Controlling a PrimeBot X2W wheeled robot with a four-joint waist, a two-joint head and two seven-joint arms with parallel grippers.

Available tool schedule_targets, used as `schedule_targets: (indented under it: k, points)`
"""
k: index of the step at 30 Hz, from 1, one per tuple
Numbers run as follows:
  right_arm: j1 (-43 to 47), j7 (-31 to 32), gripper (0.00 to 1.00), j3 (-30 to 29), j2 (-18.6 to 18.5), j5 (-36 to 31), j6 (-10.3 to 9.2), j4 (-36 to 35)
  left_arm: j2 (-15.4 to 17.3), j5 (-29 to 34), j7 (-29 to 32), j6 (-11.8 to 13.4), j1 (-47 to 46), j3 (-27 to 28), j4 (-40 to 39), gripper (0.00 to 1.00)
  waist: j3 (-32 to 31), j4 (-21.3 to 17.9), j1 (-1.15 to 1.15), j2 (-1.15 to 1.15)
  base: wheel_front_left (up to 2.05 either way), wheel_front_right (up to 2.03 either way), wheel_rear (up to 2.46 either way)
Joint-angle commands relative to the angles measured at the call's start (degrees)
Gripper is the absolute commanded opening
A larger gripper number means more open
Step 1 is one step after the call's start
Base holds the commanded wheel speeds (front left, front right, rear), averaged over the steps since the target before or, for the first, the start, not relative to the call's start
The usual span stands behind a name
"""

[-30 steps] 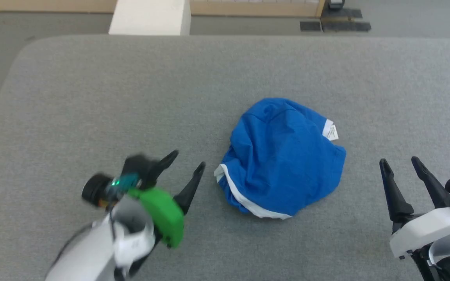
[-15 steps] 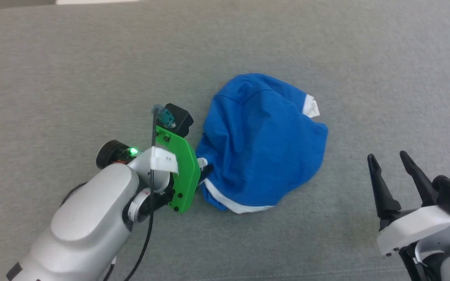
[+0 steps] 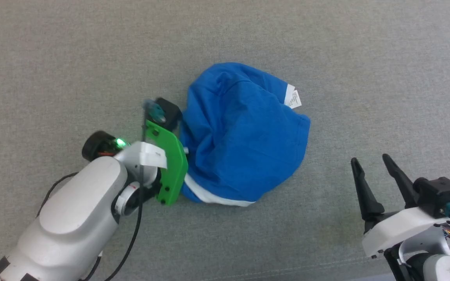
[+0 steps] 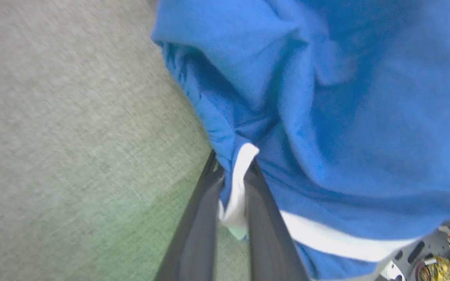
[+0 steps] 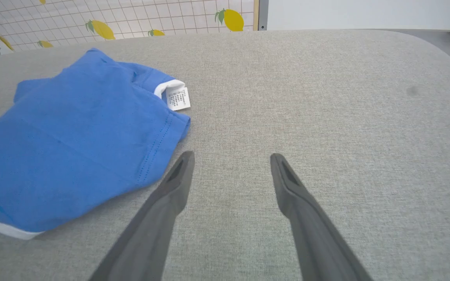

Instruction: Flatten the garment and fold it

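Observation:
The garment (image 3: 240, 140) is a crumpled bright blue heap with white trim and a white label, lying on the grey surface (image 3: 72, 58). My left gripper (image 4: 233, 171) is at its left edge, and the left wrist view shows both dark fingers (image 4: 201, 218) pinched on a white-trimmed fold of the garment (image 4: 346, 117). In the head view the green wrist bracket (image 3: 170, 164) hides those fingertips. My right gripper (image 3: 369, 162) stands open to the right of the garment, apart from it, with nothing between its fingers. In the right wrist view the right gripper (image 5: 231, 158) points past the garment (image 5: 72, 156).
The grey padded surface (image 5: 326, 97) stretches wide on all sides of the garment. Beyond its far edge the right wrist view shows a wall panel with a lemon pattern (image 5: 131, 19) and a pale wall (image 5: 365, 13).
My left gripper went from open beside the garment to its left edge and shut on the white-trimmed fold. The head camera tilted down, shifting the whole view. The right gripper stayed open.

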Motion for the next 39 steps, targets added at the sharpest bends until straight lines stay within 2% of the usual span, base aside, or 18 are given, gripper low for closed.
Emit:
schedule_targets:
  k: [1, 7, 10, 18, 19, 20, 21, 26, 30, 35, 39]
  points:
    - [-0.78, -0.14, 1.00, 0.32, 0.16, -0.40, -0.09, 0.23, -0.12, 1.12, -2.63, 0.99, 0.26, 0.90, 0.45, 0.00, -1.34, 1.19, 0.00, 0.00, 0.00, 0.00, 0.00]
    - [-0.31, 1.24, 1.00, 1.22, -0.95, 0.05, -0.09, 0.60, -0.46, 4.01, -16.31, 6.46, 0.32, 7.26, 0.55, 0.00, -4.69, 4.25, 0.00, 0.00, 0.00, 0.00, 0.00]
    - [0.15, 2.22, 1.00, 1.73, -1.45, 0.40, -0.09, 0.49, 0.34, 4.73, -20.72, 8.94, 2.02, 9.51, 1.32, 0.00, -5.88, 5.77, 0.00, 0.00, 0.00, 0.00, 0.00]
    - [1.11, 4.64, 1.00, 3.20, -2.59, 1.00, -0.09, -0.23, 2.16, 4.26, -25.63, 14.56, 11.06, 11.98, 6.38, 0.00, -6.75, 9.07, 0.00, 0.00, 0.00, 0.00, 0.00]
    - [1.16, 4.92, 1.00, 3.44, -2.74, 1.01, -0.09, -0.30, 2.17, 4.30, -25.96, 14.89, 12.19, 11.78, 7.10, 0.09, -6.75, 9.36, 0.00, 0.00, 0.00, 0.00, 0.00]
    - [1.17, 5.14, 1.00, 3.67, -2.85, 1.01, -0.09, -0.35, 2.05, 4.28, -26.42, 15.15, 12.92, 11.75, 7.53, 0.78, -6.78, 9.55, 0.00, 0.00, 0.00, 0.00, 0.00]
    - [1.21, 5.34, 1.00, 3.86, -2.98, 1.04, -0.09, -0.43, 1.68, 4.03, -27.11, 15.34, 13.65, 11.86, 7.86, 1.00, -6.82, 9.80, 0.00, 0.00, 0.00, 0.00, 0.00]
    - [1.13, 6.10, 1.00, 3.78, -3.40, 1.25, -0.09, -0.96, 0.39, 4.04, -32.42, 15.17, 14.71, 12.77, 6.66, 1.00, -7.22, 10.94, 0.00, 0.00, 0.00, 0.00, 0.00]
    - [0.83, 6.45, 1.00, 3.57, -4.12, 1.93, -0.09, -1.46, 0.31, 6.41, -41.01, 12.85, 14.52, 12.90, 3.48, 1.00, -7.96, 12.00, 0.00, 0.00, 0.00, 0.00, 0.00]
    - [-0.08, 8.01, 1.00, 5.17, -6.45, 3.96, -0.09, -2.49, 1.98, 13.01, -51.56, 11.53, 14.84, 11.63, -0.43, 1.00, -8.79, 14.15, 0.00, 0.00, 0.00, 0.00, 0.00]
    - [-1.79, 11.58, 1.00, 9.79, -9.85, 7.23, -0.09, -3.27, 3.10, 18.70, -53.76, 11.37, 16.50, 10.05, -3.11, 1.00, -8.65, 16.18, 0.00, 0.00, 0.00, 0.00, 0.00]
